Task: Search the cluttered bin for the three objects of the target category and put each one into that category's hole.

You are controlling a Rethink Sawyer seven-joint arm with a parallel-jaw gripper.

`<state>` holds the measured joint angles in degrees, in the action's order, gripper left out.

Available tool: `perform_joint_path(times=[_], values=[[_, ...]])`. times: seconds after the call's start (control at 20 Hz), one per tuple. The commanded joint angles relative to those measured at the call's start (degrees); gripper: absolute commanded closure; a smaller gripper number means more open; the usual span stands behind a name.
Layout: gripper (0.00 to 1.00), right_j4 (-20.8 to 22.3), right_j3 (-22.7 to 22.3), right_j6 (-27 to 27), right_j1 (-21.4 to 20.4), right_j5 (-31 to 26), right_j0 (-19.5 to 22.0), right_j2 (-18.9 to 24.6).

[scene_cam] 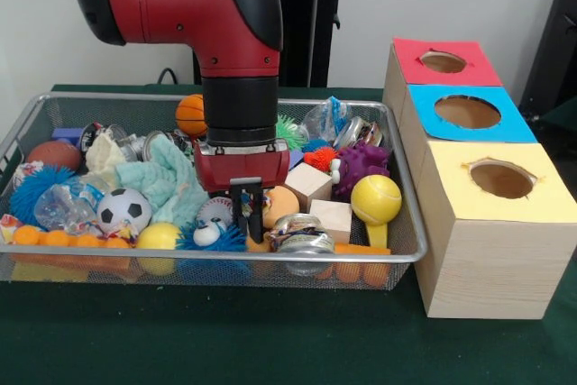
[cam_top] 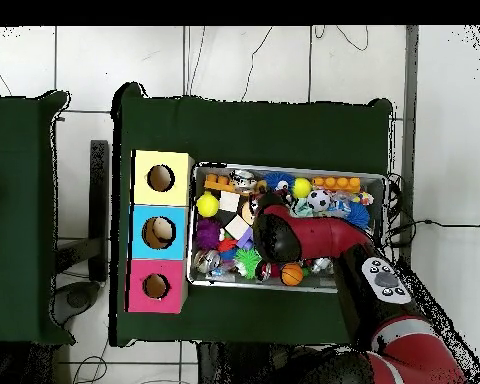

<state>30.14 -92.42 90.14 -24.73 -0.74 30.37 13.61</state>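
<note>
Red arm bent down, gripper in bin.

The jaws hang low in the bin, narrowly apart, tips among the clutter. Just left of them lies a baseball; just right, an orange ball and two wood blocks. Farther right stands the yellow box.

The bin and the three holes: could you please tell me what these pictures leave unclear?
- Front view: the gripper hides the bin contents behind it; whether its fingers hold anything cannot be told.
- Overhead view: the arm covers the bin's middle, gripper included.
- Both views: the insides of the red hole, blue hole and yellow hole are only partly visible.
</note>
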Motion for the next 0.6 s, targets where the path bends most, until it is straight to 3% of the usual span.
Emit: perform_joint_path(times=[0.05, 0.3, 0.45, 0.6], values=[[1.00, -0.3, 3.9, 3.0, 5.0, -6.4, 1.1, 2.8], [1.00, -0.9, 3.9, 3.5, 4.7, -6.9, 0.8, 2.1], [1.00, -2.9, 0.6, 3.3, -0.2, -11.5, 1.1, 3.0], [1.00, -6.2, -3.3, 1.7, -6.0, -19.8, 1.8, 4.0]])
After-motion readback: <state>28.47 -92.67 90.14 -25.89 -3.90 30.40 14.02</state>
